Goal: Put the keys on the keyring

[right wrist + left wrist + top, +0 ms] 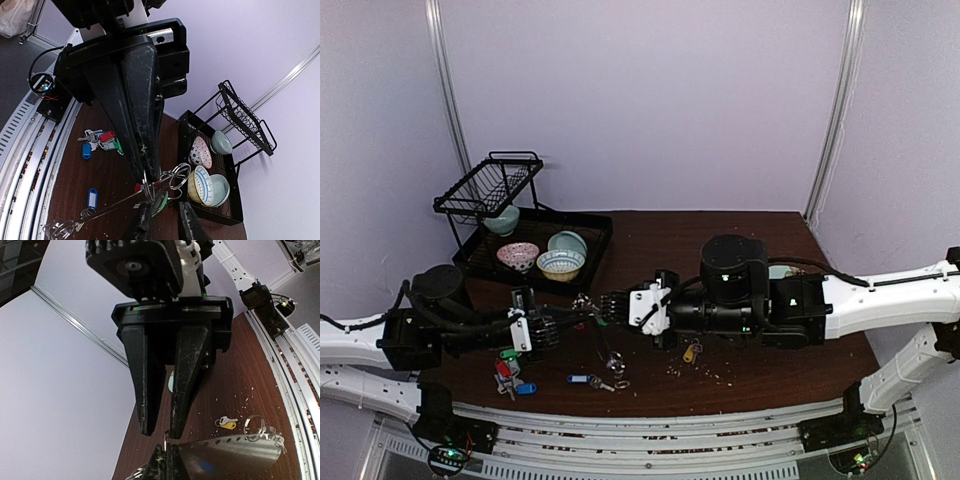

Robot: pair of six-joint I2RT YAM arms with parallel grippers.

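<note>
The keyring (230,452) hangs in the air over the middle of the worktop (660,240), between the two tools. It is a flat, thin, shiny grey metal strip with tiny holes along its rim and small round wire rings (255,422) at its far end. Its long way runs from the left tool (147,184) out and slants down toward the near edge. The left tool is clenched tight on one end of it. The right tool (161,433) points at that same spot, its two black fingers (187,375) a little apart. The keys (102,141) lie flat on the dark brown wood below, with red, green and blue plastic tags. One yellow-tagged key (227,423) lies apart.
</note>
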